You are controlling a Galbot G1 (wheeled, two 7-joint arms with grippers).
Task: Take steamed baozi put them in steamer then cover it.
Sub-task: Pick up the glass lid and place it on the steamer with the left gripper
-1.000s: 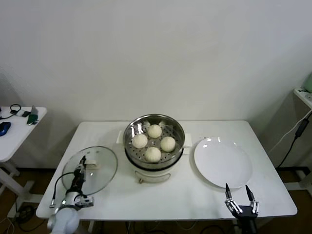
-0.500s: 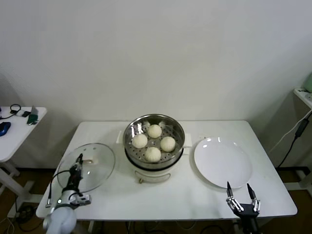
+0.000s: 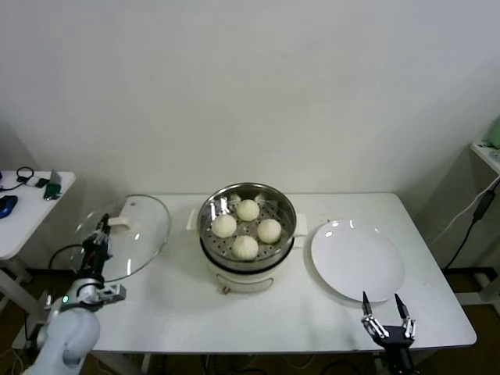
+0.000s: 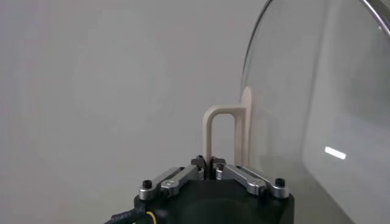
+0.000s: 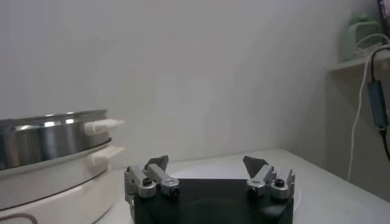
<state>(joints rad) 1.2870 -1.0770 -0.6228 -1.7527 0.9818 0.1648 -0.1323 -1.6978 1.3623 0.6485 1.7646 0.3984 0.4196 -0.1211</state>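
Four cream-white baozi [image 3: 246, 226] sit in the steel steamer [image 3: 215, 206] on its white pot base at the table's middle. My left gripper [image 3: 102, 230] is shut on the whitish handle [image 4: 219, 131] of the clear glass cover [image 3: 137, 234]. It holds the cover about level above the table's left end, left of the steamer. In the left wrist view the glass [image 4: 317, 115] shows beside the handle. My right gripper [image 3: 385, 315] is open and empty at the table's front right; it also shows in the right wrist view [image 5: 206, 164].
A flat white plate [image 3: 358, 259] lies right of the steamer, just behind my right gripper. A small side table [image 3: 31, 203] with loose items stands at the far left. A shelf with a cable [image 3: 476, 211] is at the far right.
My left gripper has lifted the cover off the table and carried it almost straight up. My right gripper has barely moved.
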